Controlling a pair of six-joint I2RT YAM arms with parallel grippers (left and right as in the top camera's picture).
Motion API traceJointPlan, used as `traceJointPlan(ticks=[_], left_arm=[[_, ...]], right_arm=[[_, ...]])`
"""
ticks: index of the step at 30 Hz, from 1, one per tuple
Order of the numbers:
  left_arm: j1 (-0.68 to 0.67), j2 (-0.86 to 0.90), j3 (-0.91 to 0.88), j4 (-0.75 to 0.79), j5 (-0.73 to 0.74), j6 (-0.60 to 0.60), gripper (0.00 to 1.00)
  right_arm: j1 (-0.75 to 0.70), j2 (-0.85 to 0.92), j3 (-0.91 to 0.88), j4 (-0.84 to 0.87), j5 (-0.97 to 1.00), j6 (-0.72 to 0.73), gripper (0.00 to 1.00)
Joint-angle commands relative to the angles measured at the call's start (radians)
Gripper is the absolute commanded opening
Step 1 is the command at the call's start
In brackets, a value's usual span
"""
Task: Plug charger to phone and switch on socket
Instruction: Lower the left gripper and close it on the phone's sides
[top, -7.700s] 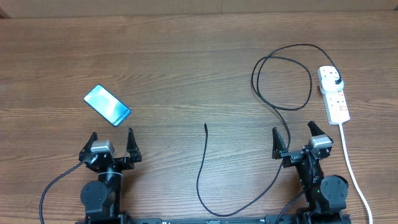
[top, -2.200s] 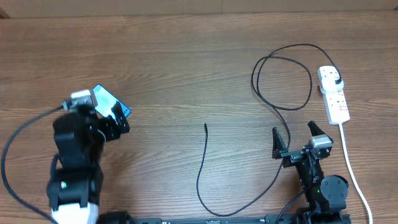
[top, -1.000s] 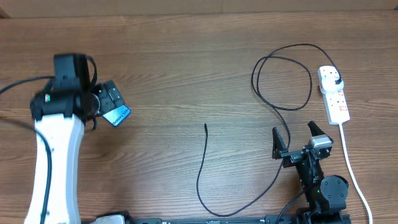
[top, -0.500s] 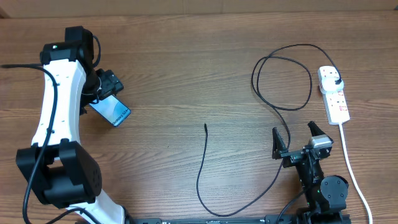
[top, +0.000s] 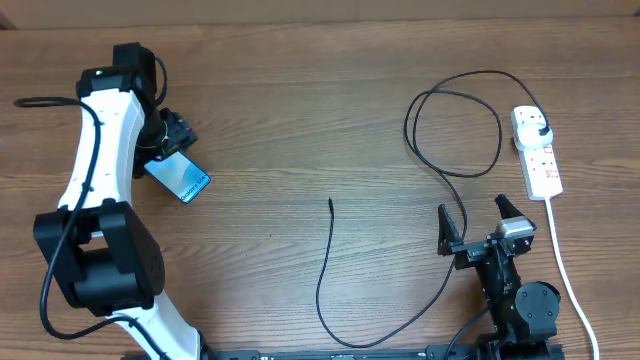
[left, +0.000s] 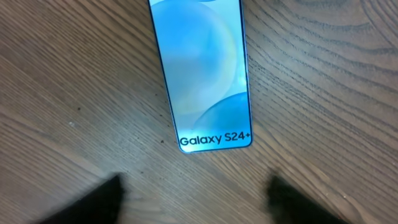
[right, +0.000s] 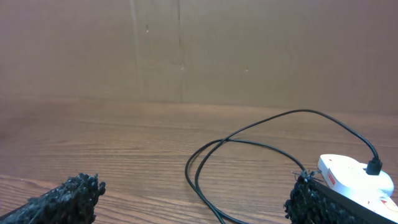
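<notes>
The phone (top: 181, 177) lies face up at the left of the table, its screen (left: 204, 74) reading "Galaxy S24+". My left gripper (top: 164, 138) hangs over its upper-left end, open. In the left wrist view its dark fingertips (left: 93, 202) stand wide apart with bare wood between them (left: 196, 205). The charger cable (top: 322, 270) runs from its free tip (top: 331, 202) round the front, loops (right: 249, 143), and its plug (top: 540, 128) sits in the socket (top: 538, 152). My right gripper (top: 483, 225) rests open at the front right, empty (right: 196, 199).
The socket's white cord (top: 566, 270) runs down the right edge past my right arm. A brown board wall (right: 186, 50) closes off the table's far side. The cable loop (top: 455, 130) lies beyond my right gripper, to the left of the socket (right: 354, 175).
My left arm has stretched further out and turned, and its gripper now sits over the phone's upper-left end. Phone, cable, socket and right arm have not moved.
</notes>
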Motion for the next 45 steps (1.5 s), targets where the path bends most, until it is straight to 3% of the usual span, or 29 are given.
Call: traceJointPlan(ticks=[1, 16, 24, 45], left_arm=[[0.004, 0.037, 0.024, 0.002, 0.024, -0.013, 1.0], [0.006, 0.037, 0.009, 0.082, 0.027, -0.004, 1.0], [0.073, 0.037, -0.094, 0.134, 0.084, 0.003, 1.0], [0.086, 0.037, -0.1, 0.153, 0.105, -0.022, 1.0]], right_arm=[[0.006, -0.01, -0.011, 0.005, -0.001, -0.004, 1.0], [0.006, -0.01, -0.011, 0.005, -0.001, -0.004, 1.0], [0.006, -0.01, -0.011, 0.005, -0.001, -0.004, 1.0], [0.006, -0.01, -0.011, 0.005, -0.001, -0.004, 1.0]])
